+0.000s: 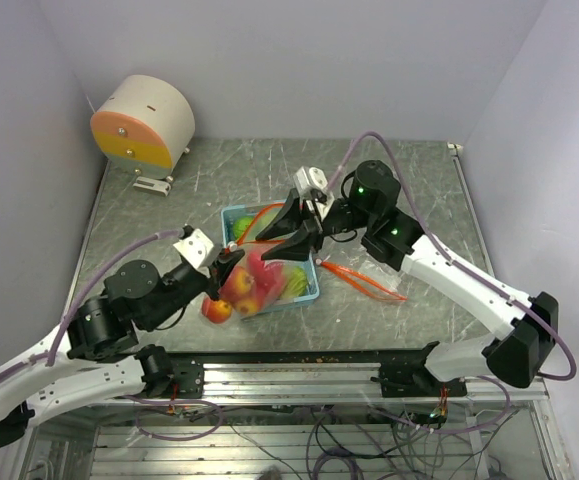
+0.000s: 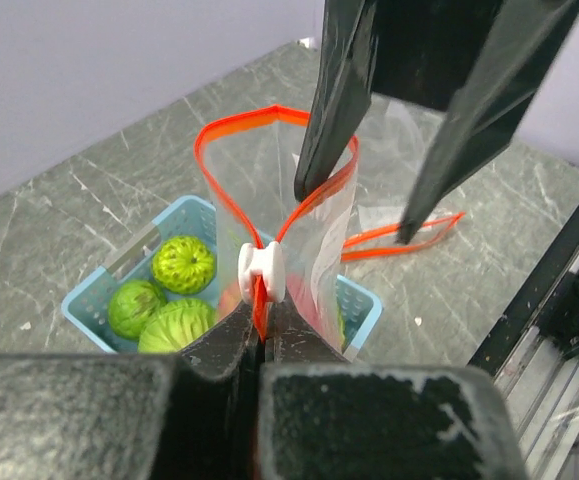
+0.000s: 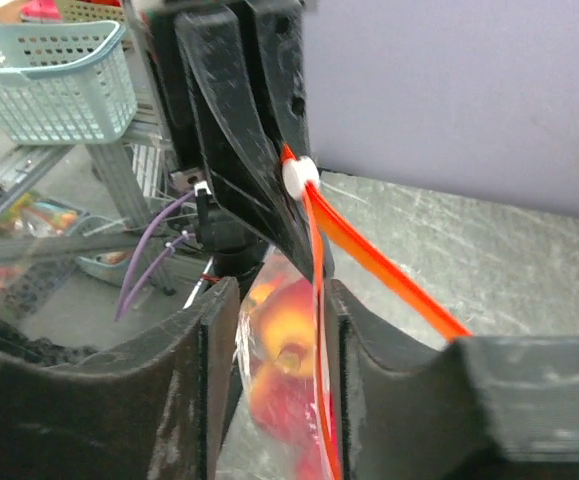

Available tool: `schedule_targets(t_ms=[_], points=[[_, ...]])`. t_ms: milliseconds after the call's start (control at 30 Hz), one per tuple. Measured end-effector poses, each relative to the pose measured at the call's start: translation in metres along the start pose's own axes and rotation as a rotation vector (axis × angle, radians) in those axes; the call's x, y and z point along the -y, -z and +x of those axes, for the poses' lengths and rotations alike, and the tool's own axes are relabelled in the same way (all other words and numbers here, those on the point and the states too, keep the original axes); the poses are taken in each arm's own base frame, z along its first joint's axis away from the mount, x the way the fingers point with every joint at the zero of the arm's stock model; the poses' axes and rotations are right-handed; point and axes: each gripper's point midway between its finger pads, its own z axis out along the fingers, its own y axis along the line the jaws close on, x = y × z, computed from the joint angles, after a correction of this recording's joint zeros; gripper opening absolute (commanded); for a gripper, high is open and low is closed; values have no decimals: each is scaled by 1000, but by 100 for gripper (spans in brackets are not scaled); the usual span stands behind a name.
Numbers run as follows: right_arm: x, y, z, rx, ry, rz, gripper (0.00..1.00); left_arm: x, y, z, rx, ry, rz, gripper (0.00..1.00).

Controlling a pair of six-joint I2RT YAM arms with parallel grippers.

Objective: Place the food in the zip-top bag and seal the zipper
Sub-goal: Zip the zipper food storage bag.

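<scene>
The clear zip-top bag (image 1: 252,283) hangs over the light blue basket (image 1: 314,290), with red and yellow-red food (image 3: 281,350) inside it. My left gripper (image 2: 262,325) is shut on the red-orange zipper (image 2: 231,128), just below its white slider (image 2: 261,272). The bag's mouth gapes open beyond the slider. My right gripper (image 3: 277,295) is open and straddles the bag's top edge, with the zipper strip (image 3: 318,300) running close to its right finger. Three green melons (image 2: 183,263) lie in the basket.
A loose red-orange strip with clear film (image 1: 366,280) lies on the table right of the basket. A round cream and orange object (image 1: 144,122) stands at the back left. A metal rail (image 1: 299,360) runs along the near edge. Another pale basket (image 3: 59,85) sits off the table.
</scene>
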Motion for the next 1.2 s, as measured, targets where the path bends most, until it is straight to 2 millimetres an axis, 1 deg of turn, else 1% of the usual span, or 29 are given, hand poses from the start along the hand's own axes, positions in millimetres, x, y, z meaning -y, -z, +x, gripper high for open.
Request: schedule_targets(t_ms=[33,67,133,200,300,367,533,700,800,933,1100,1200], points=[[-2,1,-2,2,13,-5,48,0,-1,3,-13,-6,-1,7],[-4,1,-4,6,30,-9,49,1,-2,6,-27,-10,0,7],[-9,4,-13,20,74,-18,49,1,-4,11,-44,-17,1,7],[-14,5,-22,36,108,-36,48,2,-4,11,-44,-17,6,7],[-14,2,-33,52,135,-65,47,3,-1,8,-35,-14,14,7],[-10,-3,-37,62,140,-87,47,3,1,6,-25,-11,20,7],[-1,-13,-25,69,78,-136,46,6,0,9,-35,-13,37,7],[6,-20,-18,83,18,-172,45,9,-2,12,-48,-17,50,7],[6,-25,-16,87,-4,-196,45,10,-3,12,-49,-17,52,7],[1,-33,-19,95,-4,-229,43,10,-3,12,-50,-17,52,7],[-6,-40,-19,96,-7,-263,37,10,-2,12,-53,-18,52,7],[-6,-42,-18,93,-10,-268,35,10,-2,13,-56,-19,52,7]])
